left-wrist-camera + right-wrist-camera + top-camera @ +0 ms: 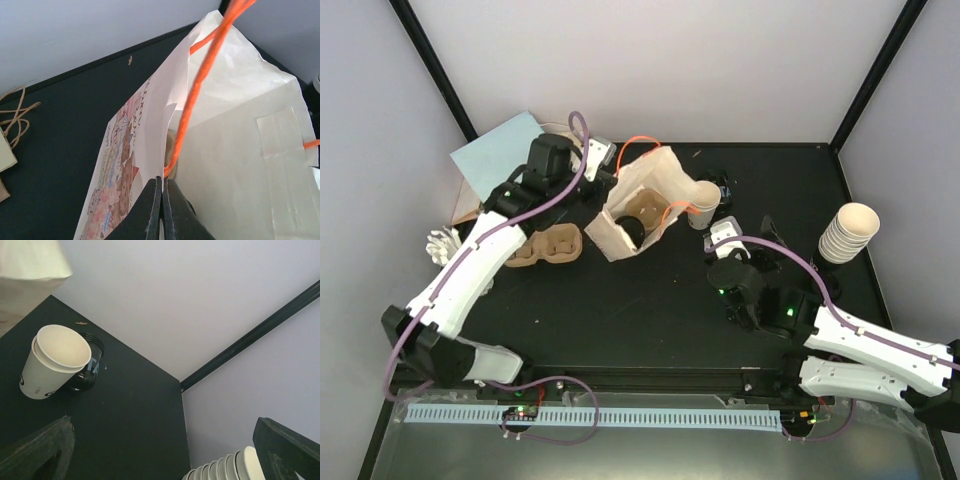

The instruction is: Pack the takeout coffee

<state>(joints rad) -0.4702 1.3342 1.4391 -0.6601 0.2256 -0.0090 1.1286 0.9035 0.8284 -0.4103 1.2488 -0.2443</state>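
Black tabletop (pixel 660 320), pale walls on three sides. Notes run left to right.

- 9 o'clock: a pulp tray (pixel 545 245) lies flat with no cup in its wells.
- 11 o'clock: my left gripper (pixel 161 202) has its fingers pressed together. The wrist view shows them pinching the rim of the paper bag (pixel 665 170), right where the orange handle (pixel 200 85) comes down.
- 12 o'clock: the bag's mouth is open to the overhead camera. A black disc (pixel 632 230) sits inside on something brown. I read it as a lidded coffee already packed, but I cannot confirm that.
- 1 o'clock: a nested pair of cups stands close against the bag's right side. I cannot tell whether they touch. It has no lid, and a black object with white lettering (pixel 89 371) lies just behind it.
- Cup attitude: upright, long axis vertical, base on the table, wide mouth pointing up.
- My right gripper (pixel 165 432) is spread wide and holds nothing.
- Key relation: overhead, the pair of cups lies near the right gripper, at about its 11 o'clock. In the wrist view it sits up and left, outside the line between the fingers.
- The right arm is the nearer free one. My judgement is that the wrist must swing left and close in from the side, across the cups' axis.
- 3 o'clock: a stack of cups (pixel 847 235) stands well apart.
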